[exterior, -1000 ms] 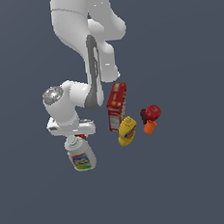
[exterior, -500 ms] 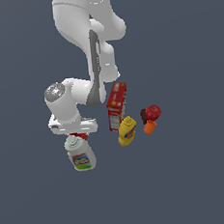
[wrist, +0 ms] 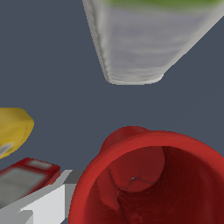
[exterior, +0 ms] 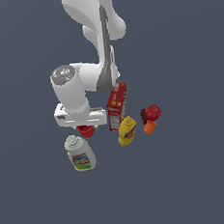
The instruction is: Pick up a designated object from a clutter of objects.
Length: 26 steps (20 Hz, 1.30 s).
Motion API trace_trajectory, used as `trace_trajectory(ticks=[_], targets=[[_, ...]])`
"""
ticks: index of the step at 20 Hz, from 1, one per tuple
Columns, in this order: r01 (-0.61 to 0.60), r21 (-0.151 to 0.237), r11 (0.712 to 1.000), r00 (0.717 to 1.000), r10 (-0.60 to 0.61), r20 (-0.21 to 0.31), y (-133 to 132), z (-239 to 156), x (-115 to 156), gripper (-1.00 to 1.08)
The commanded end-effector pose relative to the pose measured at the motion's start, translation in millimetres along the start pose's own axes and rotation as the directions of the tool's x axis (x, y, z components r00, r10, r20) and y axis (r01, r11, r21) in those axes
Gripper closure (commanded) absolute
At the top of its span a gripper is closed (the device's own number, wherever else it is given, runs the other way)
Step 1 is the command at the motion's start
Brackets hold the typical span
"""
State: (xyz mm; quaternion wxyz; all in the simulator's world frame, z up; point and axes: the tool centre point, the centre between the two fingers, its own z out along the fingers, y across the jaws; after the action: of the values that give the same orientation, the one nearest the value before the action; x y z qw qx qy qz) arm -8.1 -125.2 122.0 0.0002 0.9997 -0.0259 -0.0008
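The small red cup is held up in my gripper, between the white labelled bottle and the tall red box. In the wrist view the cup is very close, and I look into its open mouth. One grey finger shows beside the cup's outer wall; the other finger is out of frame. The jaws are closed on the cup and hold it. The white bottle lies beyond the cup.
The yellow squeeze bottle lies by the red box and also shows in the wrist view. The round red fruit and the small orange piece sit on the exterior view's right. The red box edge is near the finger.
My hand has shifted toward the exterior view's right and the red cup has moved with it. The other objects have not moved.
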Motion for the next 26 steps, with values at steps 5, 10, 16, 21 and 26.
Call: trace_trajectory(ticks=[5, 10, 16, 21, 26], targets=[[0.000, -0.003, 1.000, 1.000, 0.000, -0.002, -50, -64, 0, 1.08], [0.000, -0.004, 1.000, 1.000, 0.000, -0.002, -91, -115, 0, 1.08], [0.001, -0.004, 1.000, 1.000, -0.001, -0.002, -140, -175, 2, 1.08], [0.001, -0.003, 1.000, 1.000, -0.001, -0.002, -177, -221, 3, 1.08], [0.002, -0.001, 1.000, 1.000, -0.002, -0.002, -204, -254, 6, 1.08]])
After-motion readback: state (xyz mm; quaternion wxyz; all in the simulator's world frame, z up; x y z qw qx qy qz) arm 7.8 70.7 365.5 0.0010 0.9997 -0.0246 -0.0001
